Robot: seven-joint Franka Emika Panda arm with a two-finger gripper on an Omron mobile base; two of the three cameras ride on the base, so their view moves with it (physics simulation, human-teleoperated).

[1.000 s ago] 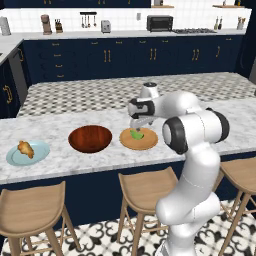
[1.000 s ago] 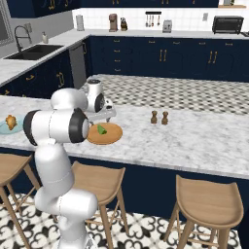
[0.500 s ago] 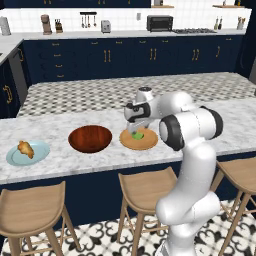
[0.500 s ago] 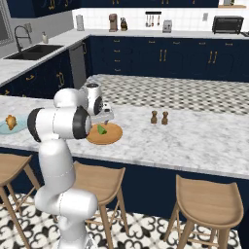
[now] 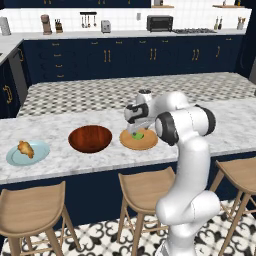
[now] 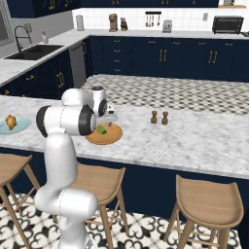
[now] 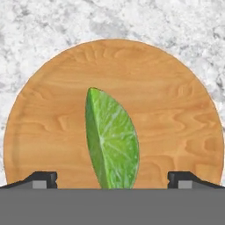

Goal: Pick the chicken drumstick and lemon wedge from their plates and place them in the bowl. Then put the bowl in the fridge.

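hovering over the lemon wedge on the wooden plate, the hand is released; next, lower and clench on it.

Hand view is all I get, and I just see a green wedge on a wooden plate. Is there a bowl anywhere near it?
Observer: Yes. A dark red-brown bowl sits on the counter right beside the wooden plate, on the robot's left.
Operator: Is anything in the bowl?
Observer: No, it looks empty in the left base view.
Operator: Where is the chicken?
Observer: The chicken drumstick lies on a light-blue plate, further left past the bowl.
Operator: Is the hand holding the lemon wedge?
Observer: Not yet. The gripper is open just above the lemon wedge.
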